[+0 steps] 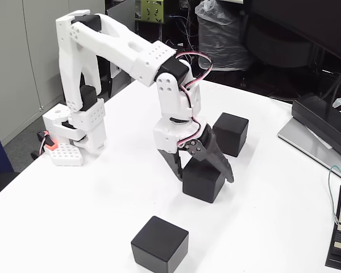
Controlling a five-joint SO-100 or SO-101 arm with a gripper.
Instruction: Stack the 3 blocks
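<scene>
The gripper (203, 173) straddles the middle block (203, 181), seemingly for stacking; spare blocks wait at one o'clock (232, 133) and seven o'clock (159, 244).

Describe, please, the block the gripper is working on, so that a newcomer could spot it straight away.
Start at the white arm standing on the white table and follow it down to its black gripper. The block sits on the table right between its fingers. Of three alike black cubes, it is the middle one; another block stands behind it and a third near the front edge, both untouched.
</scene>
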